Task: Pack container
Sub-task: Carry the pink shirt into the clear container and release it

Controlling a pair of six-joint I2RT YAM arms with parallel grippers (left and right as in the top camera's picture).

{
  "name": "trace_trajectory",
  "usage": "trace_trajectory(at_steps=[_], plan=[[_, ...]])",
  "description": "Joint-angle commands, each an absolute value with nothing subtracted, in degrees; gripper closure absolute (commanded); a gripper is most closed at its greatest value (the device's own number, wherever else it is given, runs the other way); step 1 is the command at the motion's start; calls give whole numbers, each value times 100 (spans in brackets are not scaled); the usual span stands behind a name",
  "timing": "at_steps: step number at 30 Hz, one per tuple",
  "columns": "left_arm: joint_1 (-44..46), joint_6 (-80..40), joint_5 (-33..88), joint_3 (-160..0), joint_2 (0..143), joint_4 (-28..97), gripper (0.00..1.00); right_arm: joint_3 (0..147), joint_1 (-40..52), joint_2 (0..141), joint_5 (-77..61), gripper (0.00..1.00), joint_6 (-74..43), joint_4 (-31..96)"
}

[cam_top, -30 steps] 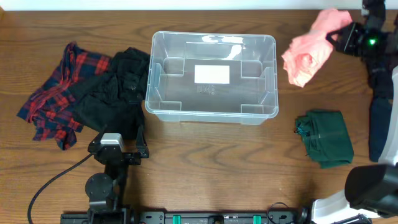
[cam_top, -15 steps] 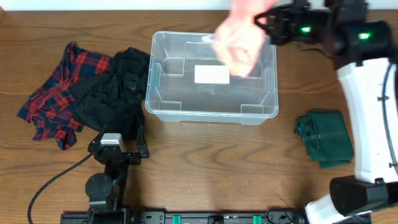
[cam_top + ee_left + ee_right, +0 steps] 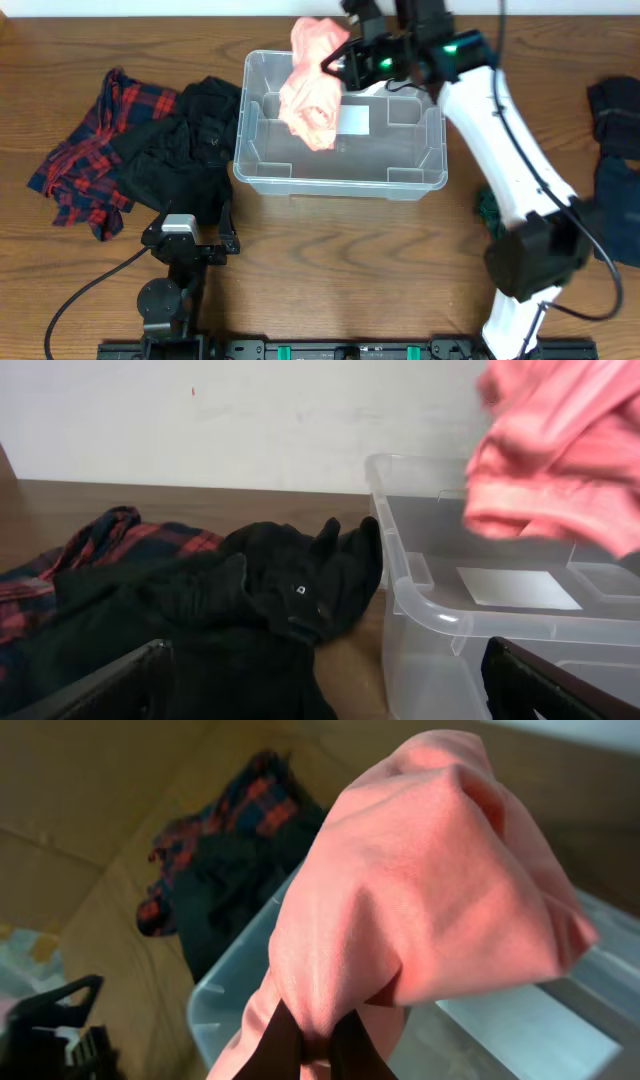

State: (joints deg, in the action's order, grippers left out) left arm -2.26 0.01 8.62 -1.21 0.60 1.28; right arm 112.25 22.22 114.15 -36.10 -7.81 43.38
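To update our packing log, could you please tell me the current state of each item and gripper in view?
container: upright, lidless, nothing resting inside.
pink garment: bunched, held above the container.
right gripper: shut on pink garment.
left gripper: open, empty.
black garment: crumpled on table, beside container.
plaid shirt: crumpled on table.
green garment: mostly hidden behind right arm.

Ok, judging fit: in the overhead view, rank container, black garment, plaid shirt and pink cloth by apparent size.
1. container
2-3. black garment, plaid shirt: alike, overlapping
4. pink cloth, raised nearer the camera, so unsure
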Motion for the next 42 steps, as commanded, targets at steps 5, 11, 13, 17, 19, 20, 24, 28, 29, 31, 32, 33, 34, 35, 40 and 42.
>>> trace_trajectory(at_steps=[5, 11, 13, 17, 19, 20, 24, 28, 29, 31, 32, 33, 34, 35, 40, 42], plan=[[-257, 19, 943, -23, 34, 318, 2, 11233, 2547, 12167, -3822, 99, -1074, 3769], [-257, 19, 943, -23, 34, 316, 2, 11233, 2670, 12641, -3785, 99, -1280, 3356], [-257, 19, 943, -23, 34, 318, 2, 11233, 2672, 12750, -3747, 99, -1330, 3288], [-257, 19, 945, -23, 34, 316, 2, 11233, 2670, 12868, -3575, 99, -1376, 3264], [-257, 21, 945, -23, 34, 316, 2, 11233, 2670, 12895, -3446, 99, -1376, 3267], [-257, 19, 943, -23, 34, 318, 2, 11233, 2670, 12903, -3365, 99, -1376, 3273], [-257, 19, 943, -23, 34, 318, 2, 11233, 2670, 12903, -3120, 54, -1369, 3301], [-257, 19, 943, -23, 34, 318, 2, 11233, 2665, 12903, -2974, 47, -1365, 3400], [-257, 19, 943, -23, 34, 316, 2, 11233, 2663, 12903, -2976, 45, -1363, 3415], [-257, 19, 945, -23, 34, 318, 2, 11233, 2655, 12903, -2976, 45, -1319, 3454], [-257, 19, 943, -23, 34, 316, 2, 11233, 2652, 12901, -2976, 45, -1295, 3479], [-257, 19, 943, -23, 34, 318, 2, 11233, 2655, 12901, -2976, 45, -1264, 3514], [-257, 21, 945, -23, 34, 318, 2, 11236, 2655, 12901, -2976, 45, -1253, 3535], [-257, 21, 943, -23, 34, 316, 2, 11238, 2655, 12899, -2976, 46, -1251, 3564], [-257, 19, 945, -23, 34, 318, 2, 11264, 2650, 12663, -2770, 45, -1122, 3780], [-257, 19, 943, -23, 34, 316, 2, 11314, 2624, 12438, -2622, 44, -1059, 3957]])
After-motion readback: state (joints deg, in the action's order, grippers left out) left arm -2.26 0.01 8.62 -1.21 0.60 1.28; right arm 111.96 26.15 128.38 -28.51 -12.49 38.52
